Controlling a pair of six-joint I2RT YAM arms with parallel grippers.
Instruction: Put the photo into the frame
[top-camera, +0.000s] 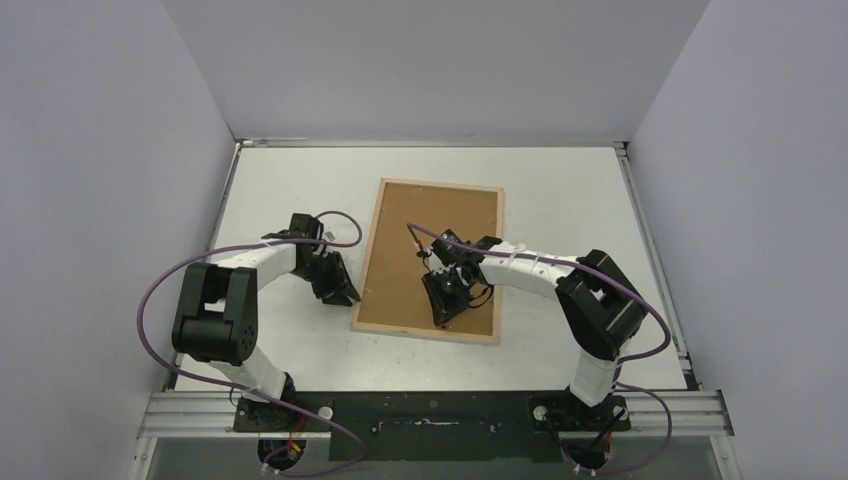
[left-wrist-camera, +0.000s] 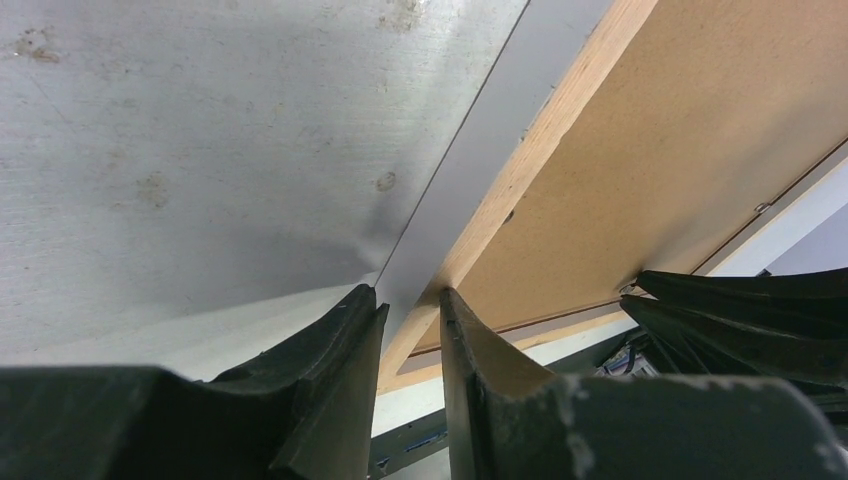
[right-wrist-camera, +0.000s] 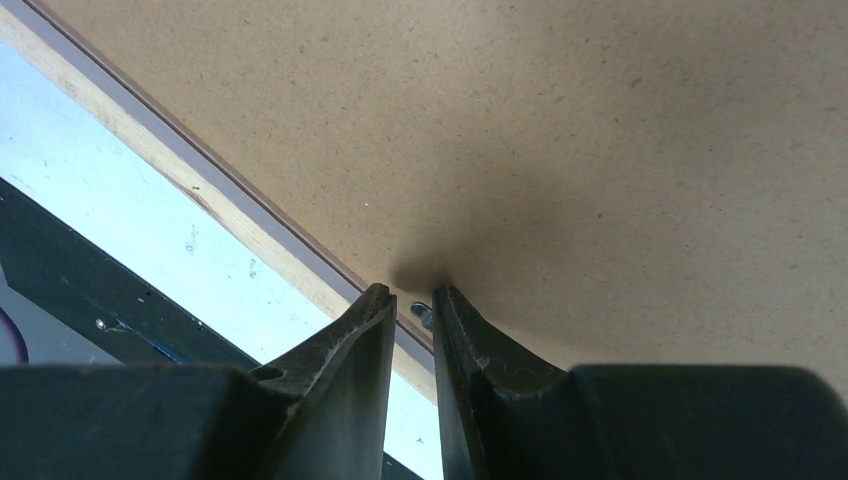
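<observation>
Pale-wood rectangular picture frame (top-camera: 425, 334) lay face-down with its brown fibreboard backing board (top-camera: 430, 215) seated, photo unseen, presumably beneath; left gripper (left-wrist-camera: 410, 300), barely parted, had the frame's left rail between its fingers; right gripper (right-wrist-camera: 410, 295), barely parted, held nothing.

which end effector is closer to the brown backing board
Right. The right end effector is over the backing board, tips by its near edge. The left end effector is off the board, at the frame's left rail.

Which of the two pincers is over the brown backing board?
The right pincer, above the backing board; the left pincer is at the frame's left edge.
</observation>
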